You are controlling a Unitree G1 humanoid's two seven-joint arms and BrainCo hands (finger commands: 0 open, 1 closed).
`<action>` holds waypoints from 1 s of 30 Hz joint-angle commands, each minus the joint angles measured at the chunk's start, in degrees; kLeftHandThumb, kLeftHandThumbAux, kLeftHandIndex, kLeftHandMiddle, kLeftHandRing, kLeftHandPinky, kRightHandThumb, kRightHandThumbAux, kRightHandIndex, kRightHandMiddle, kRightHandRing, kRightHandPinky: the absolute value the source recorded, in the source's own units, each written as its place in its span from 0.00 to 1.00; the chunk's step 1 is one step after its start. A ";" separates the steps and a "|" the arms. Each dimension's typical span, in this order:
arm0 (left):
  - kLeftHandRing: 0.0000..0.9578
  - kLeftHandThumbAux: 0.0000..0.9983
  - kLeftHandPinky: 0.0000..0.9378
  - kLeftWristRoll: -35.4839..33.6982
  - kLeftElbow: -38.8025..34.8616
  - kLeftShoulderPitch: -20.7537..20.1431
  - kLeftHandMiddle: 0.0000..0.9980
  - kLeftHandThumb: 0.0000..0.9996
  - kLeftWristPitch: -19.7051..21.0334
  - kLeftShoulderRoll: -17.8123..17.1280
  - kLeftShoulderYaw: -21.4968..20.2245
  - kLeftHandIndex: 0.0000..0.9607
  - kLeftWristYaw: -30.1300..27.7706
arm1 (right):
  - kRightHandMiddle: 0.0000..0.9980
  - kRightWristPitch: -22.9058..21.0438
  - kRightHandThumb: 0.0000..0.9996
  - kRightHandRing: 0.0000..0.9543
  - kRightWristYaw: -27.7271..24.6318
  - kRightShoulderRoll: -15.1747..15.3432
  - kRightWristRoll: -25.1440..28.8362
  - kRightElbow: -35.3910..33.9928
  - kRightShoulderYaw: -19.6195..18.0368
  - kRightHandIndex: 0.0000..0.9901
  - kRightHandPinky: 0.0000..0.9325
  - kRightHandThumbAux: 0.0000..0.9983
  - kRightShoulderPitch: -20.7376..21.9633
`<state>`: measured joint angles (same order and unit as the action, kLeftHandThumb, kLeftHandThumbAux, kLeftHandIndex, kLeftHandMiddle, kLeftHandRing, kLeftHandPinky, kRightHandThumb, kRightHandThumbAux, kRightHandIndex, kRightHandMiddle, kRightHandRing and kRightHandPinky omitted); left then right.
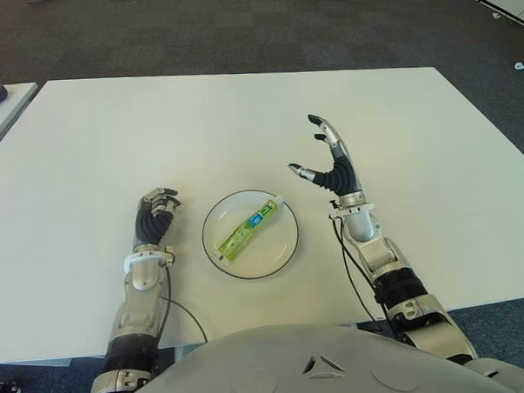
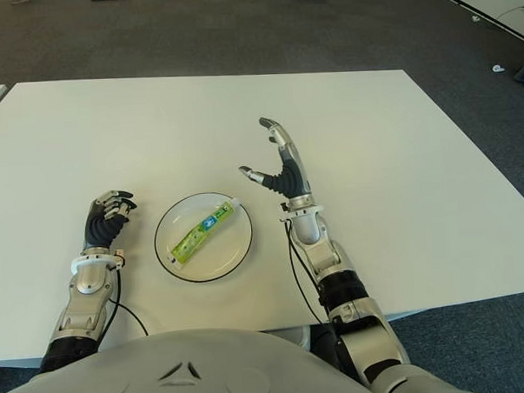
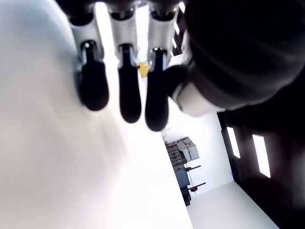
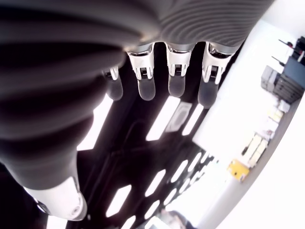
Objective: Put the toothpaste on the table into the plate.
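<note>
Nearest the table's (image 1: 86,152) front edge, the left hand (image 1: 155,217) shows just left of the plate (image 1: 286,248), fingers curled in on themselves with nothing inside; it is idle. The plate sits close to the front edge, about midway along it, and the toothpaste (image 1: 249,227) already lies in it, slanting from the near left of the dish up to its far right rim, where the cap end reaches the rim. Just beyond and to the right of the plate, the right hand (image 1: 327,163) is raised, fingers spread, thumb out toward the plate, gripping nothing and clear of the tube. By the look of it, the placing is done and the step in hand is the release and withdrawal. What remains, I judge, is only to draw the right hand back without brushing the rim or tube.
</note>
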<state>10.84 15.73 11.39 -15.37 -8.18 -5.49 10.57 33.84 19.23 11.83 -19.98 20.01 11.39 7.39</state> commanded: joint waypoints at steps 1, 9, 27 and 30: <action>0.51 0.72 0.44 -0.07 0.75 -0.39 0.55 0.71 1.08 -0.04 0.56 0.44 -0.67 | 0.30 1.13 0.18 0.31 1.70 -1.83 1.70 -0.40 -2.82 0.23 0.34 0.82 -3.68; 0.52 0.72 0.45 -0.52 -0.09 -0.43 0.56 0.71 1.62 0.54 0.77 0.44 -0.86 | 0.37 5.30 0.43 0.37 1.90 -4.20 5.03 5.16 -6.26 0.37 0.40 0.80 -5.47; 0.52 0.72 0.52 -1.24 -0.85 -0.78 0.50 0.70 2.02 2.01 1.13 0.44 -0.66 | 0.42 2.28 0.70 0.39 0.16 -7.65 7.85 10.47 -10.00 0.43 0.41 0.73 -5.90; 0.53 0.72 0.52 -1.40 -0.78 -0.88 0.50 0.70 1.92 2.19 1.08 0.44 -0.58 | 0.42 0.04 0.70 0.39 -0.30 -8.25 8.05 9.29 -10.28 0.43 0.41 0.73 -6.46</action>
<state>9.89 14.56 11.09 -14.09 -6.51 -5.03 10.55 36.82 19.56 4.47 -13.01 30.28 1.58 1.75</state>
